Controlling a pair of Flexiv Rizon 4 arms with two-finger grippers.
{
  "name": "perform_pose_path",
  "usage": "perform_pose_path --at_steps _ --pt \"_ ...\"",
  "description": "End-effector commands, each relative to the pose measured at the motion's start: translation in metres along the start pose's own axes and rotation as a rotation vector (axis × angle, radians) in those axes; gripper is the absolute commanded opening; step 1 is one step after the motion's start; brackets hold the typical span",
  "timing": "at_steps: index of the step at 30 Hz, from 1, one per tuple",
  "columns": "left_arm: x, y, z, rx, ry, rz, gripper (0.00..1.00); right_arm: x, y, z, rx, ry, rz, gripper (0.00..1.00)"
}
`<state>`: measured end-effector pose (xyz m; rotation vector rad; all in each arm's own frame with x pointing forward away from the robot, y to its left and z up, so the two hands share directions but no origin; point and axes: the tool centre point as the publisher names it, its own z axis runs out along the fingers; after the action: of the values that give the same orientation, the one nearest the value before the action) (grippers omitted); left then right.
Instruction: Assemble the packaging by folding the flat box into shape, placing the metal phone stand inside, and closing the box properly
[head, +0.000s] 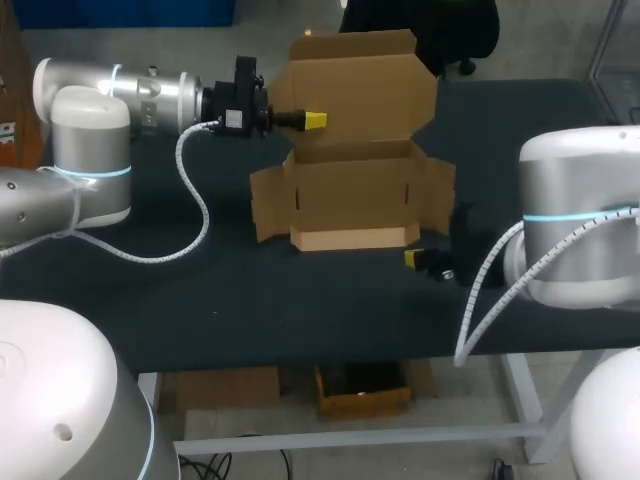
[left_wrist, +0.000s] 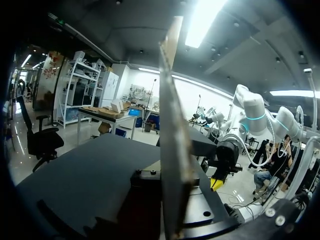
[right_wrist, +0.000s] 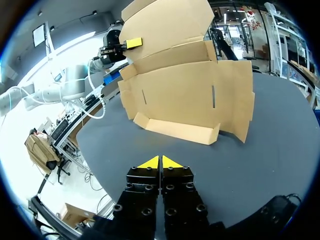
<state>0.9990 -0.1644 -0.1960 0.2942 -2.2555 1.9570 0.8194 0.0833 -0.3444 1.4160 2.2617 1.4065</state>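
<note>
The brown corrugated cardboard box (head: 350, 190) stands half formed in the middle of the dark bench (head: 150, 300). Its back wall and side wings are raised, its low front flap (head: 355, 238) lies towards the robot, and its large lid flap (head: 350, 85) stands upright at the far side. The left end effector (head: 313, 120) comes from the side and grasps this lid flap at its left edge. In the left wrist view the cardboard sheet runs edge-on between its fingers. The right end effector (right_wrist: 160, 162) is clenched on nothing, its two yellow tips pressed together, and it rests low near the bench, just beside the right front corner of the box. I cannot see the metal phone stand in any view. I judge the cardboard to be light and rather stiff across the panels, but weak along the creases, so it will bend there first and can slide on the bench when it is pushed. It is better to hold a panel close to a crease or at a free edge, with the other arm steadying the base, and not to squeeze hard, because the corrugated wall crushes easily.
</note>
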Motion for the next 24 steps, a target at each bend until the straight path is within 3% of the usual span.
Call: perform_pose_path --at_steps 1,4,14,24 --pt "0.000 0.001 0.001 0.001 -0.001 0.001 0.00 0.002 -0.004 0.002 -0.032 -0.008 -0.001 0.00" --pt "0.000 0.001 0.001 0.001 -0.001 0.001 0.00 0.002 -0.004 0.002 -0.032 -0.008 -0.001 0.00" --pt "0.000 0.001 0.001 0.001 -0.001 0.001 0.00 0.002 -0.006 0.051 -0.083 0.022 -0.036 0.00" --pt "0.000 0.001 0.001 0.001 -0.001 0.001 0.00 0.007 0.001 0.082 -0.121 -0.008 -0.067 0.00"
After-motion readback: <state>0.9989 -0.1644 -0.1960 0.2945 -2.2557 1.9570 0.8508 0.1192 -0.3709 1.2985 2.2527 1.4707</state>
